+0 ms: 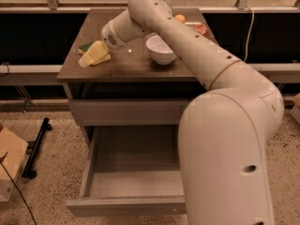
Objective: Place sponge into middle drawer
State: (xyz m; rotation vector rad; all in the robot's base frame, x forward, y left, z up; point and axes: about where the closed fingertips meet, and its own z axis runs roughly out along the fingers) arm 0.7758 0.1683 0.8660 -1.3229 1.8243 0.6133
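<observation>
Upper left of frame: gripper (95, 55) low over the left end of the tabletop (126, 65), covering most of the green sponge (85, 46); whether it grips cannot be told. Lower centre: middle drawer (126, 204) stands pulled open.

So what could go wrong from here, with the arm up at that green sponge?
The tool is on the cabinet top right by the sponge, near the top's left edge; a nudge might push it off. The white bowl stands close to the arm, so a swing could knock it. The middle drawer is open far below, partly hidden behind the arm; a drop may miss it.
</observation>
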